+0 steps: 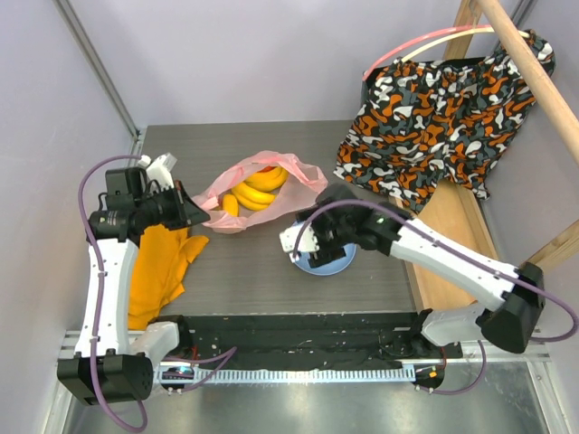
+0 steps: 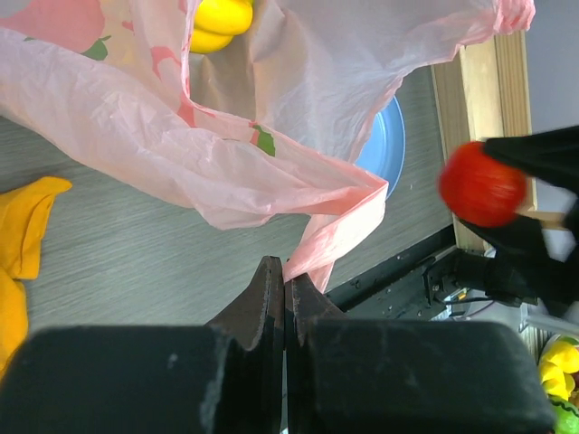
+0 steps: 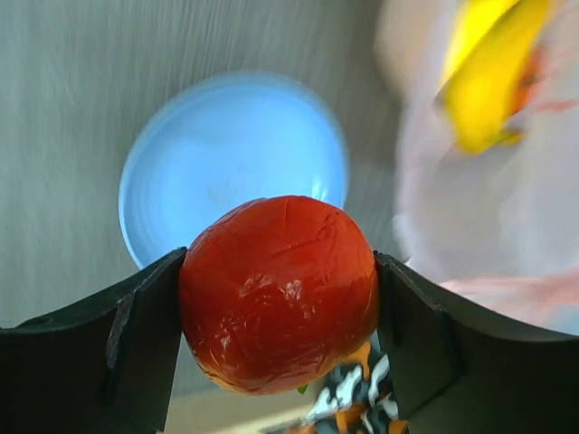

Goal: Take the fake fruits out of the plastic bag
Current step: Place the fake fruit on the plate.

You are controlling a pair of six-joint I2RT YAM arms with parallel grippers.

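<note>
The grey wood-grain desk (image 1: 253,271) sits between pale walls, and the pink plastic bag (image 1: 226,206) lies crumpled toward its back left, its mouth open, with the yellow banana bunch (image 1: 258,190) inside. The left pincer (image 2: 285,289) is clamped tight on the bag's near edge, beside an orange cloth (image 1: 163,271). The right pincer (image 3: 280,303) holds the red fruit (image 3: 271,271) between its fingers, above the light-blue plate (image 3: 181,154) and clear of the bag.

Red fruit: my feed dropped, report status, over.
Left gripper shut on plastic bag edge. Right gripper holds red fruit above blue plate. Bananas in bag. Nothing blocking.
</note>
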